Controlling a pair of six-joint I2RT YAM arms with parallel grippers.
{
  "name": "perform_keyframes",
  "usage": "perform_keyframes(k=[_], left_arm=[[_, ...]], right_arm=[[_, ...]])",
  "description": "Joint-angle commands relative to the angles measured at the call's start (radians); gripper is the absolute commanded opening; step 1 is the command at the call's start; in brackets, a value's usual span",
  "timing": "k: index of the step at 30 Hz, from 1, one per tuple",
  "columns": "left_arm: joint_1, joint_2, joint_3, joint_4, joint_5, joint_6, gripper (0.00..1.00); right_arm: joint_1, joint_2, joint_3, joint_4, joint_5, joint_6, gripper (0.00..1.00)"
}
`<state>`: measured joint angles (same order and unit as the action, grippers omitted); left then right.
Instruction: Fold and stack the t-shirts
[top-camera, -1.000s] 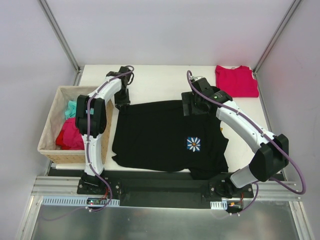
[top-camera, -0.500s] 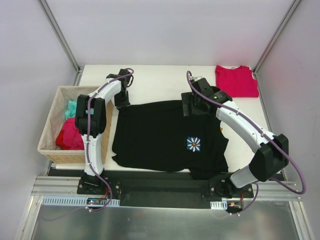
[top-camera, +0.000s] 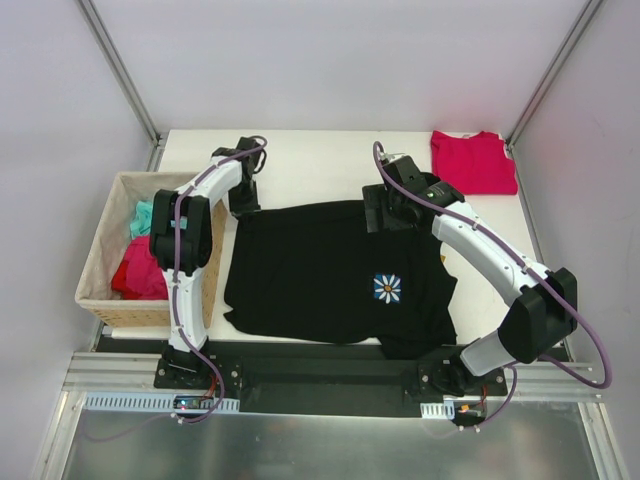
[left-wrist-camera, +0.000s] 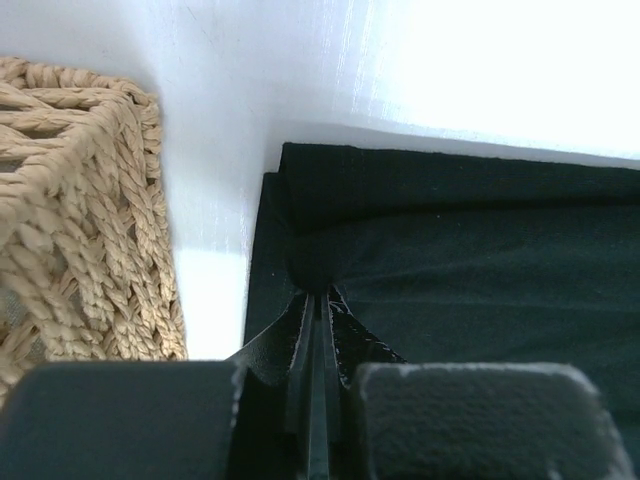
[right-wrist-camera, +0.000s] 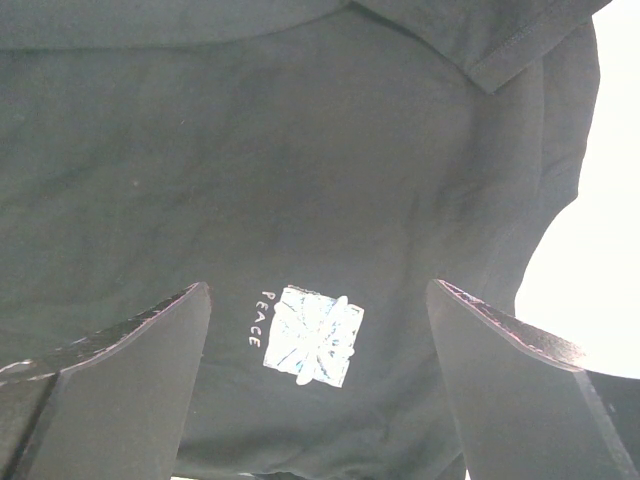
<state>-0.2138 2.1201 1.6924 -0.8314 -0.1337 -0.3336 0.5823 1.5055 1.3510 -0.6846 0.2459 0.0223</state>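
Observation:
The black t-shirt (top-camera: 320, 265) lies spread flat mid-table, its pale star emblem (top-camera: 387, 288) toward the right. My left gripper (top-camera: 245, 206) is at the shirt's far left corner. In the left wrist view its jaws (left-wrist-camera: 319, 296) are shut on a puckered pinch of the black cloth (left-wrist-camera: 470, 250). My right gripper (top-camera: 384, 216) hovers over the shirt's far edge. It stands open (right-wrist-camera: 318, 290), with the emblem (right-wrist-camera: 312, 335) showing between its fingers and nothing held. A bright pink t-shirt (top-camera: 473, 160) lies folded at the back right corner.
A woven tan basket (top-camera: 103, 240) stands at the table's left edge, right beside the left arm, with red and teal cloth inside. Its wall (left-wrist-camera: 80, 220) fills the left of the left wrist view. White table (top-camera: 320, 165) shows beyond the black shirt.
The left gripper's jaws have shut on the far left corner of the black shirt. The right arm and the shirt have stayed where they were.

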Motion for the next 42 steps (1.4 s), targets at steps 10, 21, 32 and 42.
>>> perform_keyframes(k=[10, 21, 32, 42], left_arm=[[0.027, -0.072, 0.372, -0.06, -0.046, 0.056, 0.0], [0.057, 0.152, 0.463, -0.067, -0.063, 0.028, 0.1], [0.057, 0.086, 0.4, -0.068, -0.04, -0.008, 0.99], [0.054, -0.04, 0.185, -0.06, 0.003, -0.028, 0.86]], right_arm=[[0.007, -0.014, 0.01, 0.01, 0.0, 0.013, 0.93], [0.014, -0.036, -0.001, -0.007, 0.015, 0.007, 0.93], [0.028, -0.028, -0.006, 0.002, 0.015, 0.011, 0.93], [0.05, -0.03, -0.012, 0.005, 0.021, 0.018, 0.93]])
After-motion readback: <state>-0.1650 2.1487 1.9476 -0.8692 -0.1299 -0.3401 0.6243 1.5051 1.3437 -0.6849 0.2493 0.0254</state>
